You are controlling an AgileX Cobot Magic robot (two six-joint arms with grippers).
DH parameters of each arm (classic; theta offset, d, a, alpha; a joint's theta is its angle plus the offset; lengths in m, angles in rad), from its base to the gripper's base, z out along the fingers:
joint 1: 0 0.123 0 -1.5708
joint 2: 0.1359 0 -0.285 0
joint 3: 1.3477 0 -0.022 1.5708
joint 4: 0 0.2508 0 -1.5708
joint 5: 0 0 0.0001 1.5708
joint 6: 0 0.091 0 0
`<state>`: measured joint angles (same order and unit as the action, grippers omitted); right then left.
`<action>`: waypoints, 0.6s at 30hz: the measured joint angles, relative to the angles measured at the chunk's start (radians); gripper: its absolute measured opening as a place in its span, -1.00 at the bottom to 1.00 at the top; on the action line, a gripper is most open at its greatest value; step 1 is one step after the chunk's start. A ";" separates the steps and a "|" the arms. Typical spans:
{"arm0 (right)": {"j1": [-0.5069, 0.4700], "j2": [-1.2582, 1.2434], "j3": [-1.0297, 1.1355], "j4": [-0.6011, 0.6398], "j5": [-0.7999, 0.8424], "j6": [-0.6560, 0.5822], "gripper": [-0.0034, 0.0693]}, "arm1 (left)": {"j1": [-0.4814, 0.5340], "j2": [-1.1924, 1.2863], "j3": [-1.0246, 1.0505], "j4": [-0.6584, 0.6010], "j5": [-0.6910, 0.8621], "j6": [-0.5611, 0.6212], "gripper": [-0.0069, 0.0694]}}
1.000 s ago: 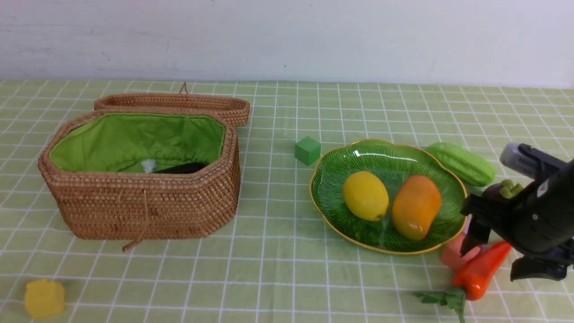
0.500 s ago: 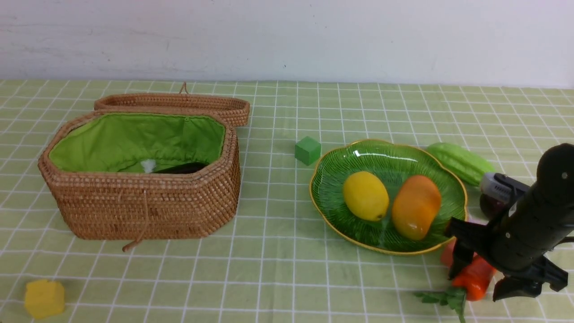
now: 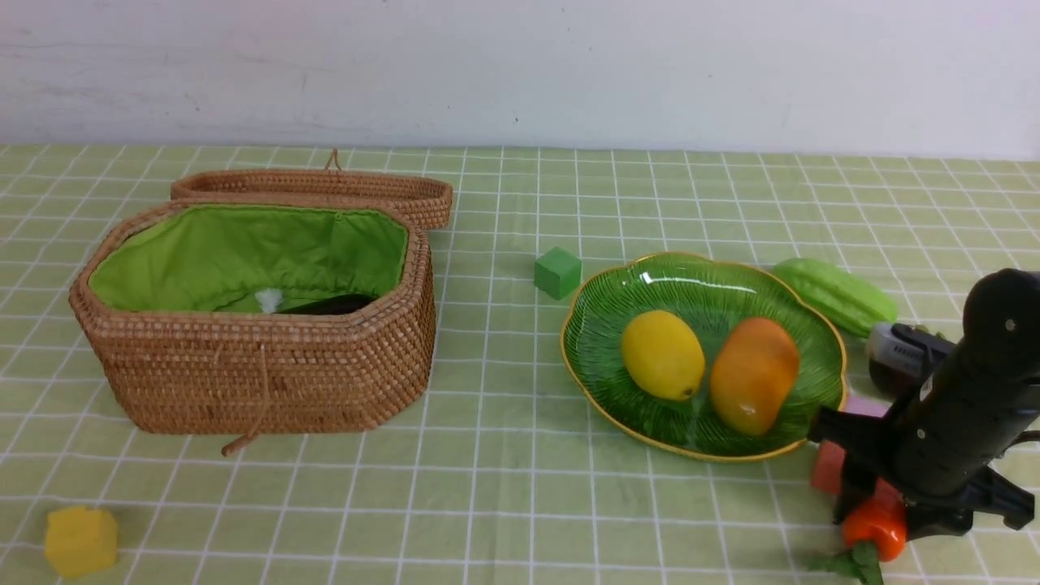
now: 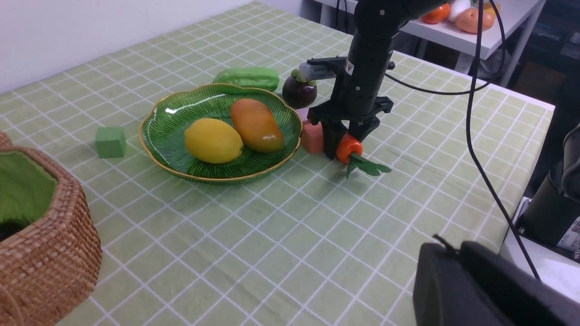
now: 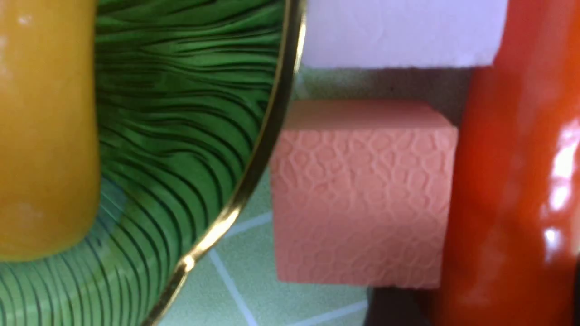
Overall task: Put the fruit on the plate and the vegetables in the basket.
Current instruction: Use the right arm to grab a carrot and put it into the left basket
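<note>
Beside ribbed glass plate (image 5: 181, 113), pitted foam cube (image 5: 362, 194), glossy carrot (image 5: 512, 181)

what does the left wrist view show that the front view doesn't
Only the left wrist view: the mangosteen in full and a white shelf with more toy produce. Only the front view: the yellow cube and the wicker lid. Both: the basket, the plate holding lemon and mango, green cube, gourd, salmon cube, and the right arm with jaws astride the carrot.

Matte black right arm (image 3: 967, 422), grey wrist camera (image 3: 902, 348), trailing black cables (image 4: 468, 127), small label (image 4: 349, 66)
</note>
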<state>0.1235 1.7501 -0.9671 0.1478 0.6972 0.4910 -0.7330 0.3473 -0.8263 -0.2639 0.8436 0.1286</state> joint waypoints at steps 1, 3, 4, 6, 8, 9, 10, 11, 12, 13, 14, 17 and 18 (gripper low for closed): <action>0.000 -0.004 0.000 0.005 0.006 -0.003 0.10 | 0.000 0.000 0.000 -0.001 0.001 0.000 -0.72; 0.000 -0.022 0.001 0.011 0.025 -0.014 0.10 | 0.000 0.000 0.000 -0.005 0.001 0.000 -0.72; 0.000 -0.028 0.002 0.011 0.028 -0.016 0.10 | 0.000 0.000 0.000 -0.005 0.001 0.000 -0.72; 0.000 -0.081 0.002 0.011 0.046 -0.016 0.10 | 0.000 0.000 0.000 -0.009 0.001 0.000 -0.72; 0.000 -0.120 0.002 0.010 0.064 -0.016 0.10 | 0.000 0.000 0.000 -0.010 0.001 0.000 -0.72; 0.000 -0.134 0.002 0.010 0.071 -0.016 0.10 | 0.000 0.000 0.000 -0.010 0.001 0.000 -0.72; 0.000 -0.147 0.002 0.005 0.083 -0.016 0.10 | 0.000 0.000 0.000 -0.010 0.001 0.000 -0.72; 0.000 -0.161 0.002 0.003 0.092 -0.016 0.10 | 0.000 0.000 0.000 -0.010 0.001 0.000 -0.72; 0.000 -0.181 0.002 -0.004 0.118 -0.016 0.10 | 0.000 0.000 0.000 -0.010 0.001 0.000 -0.72; 0.000 -0.200 0.002 -0.009 0.140 -0.016 0.10 | 0.000 0.000 0.000 -0.010 0.001 0.000 -0.72; 0.000 -0.213 0.002 -0.012 0.150 -0.016 0.10 | 0.000 0.000 0.000 -0.010 0.001 0.000 -0.72; 0.000 -0.284 -0.013 -0.024 0.230 -0.016 0.10 | 0.000 0.000 0.000 -0.010 0.001 0.000 -0.72; 0.001 -0.334 -0.036 -0.026 0.270 -0.016 0.10 | 0.000 0.000 0.000 -0.010 0.001 0.000 -0.71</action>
<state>0.1245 1.4156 -1.0031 0.1216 0.9675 0.4747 -0.7330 0.3473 -0.8263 -0.2734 0.8445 0.1286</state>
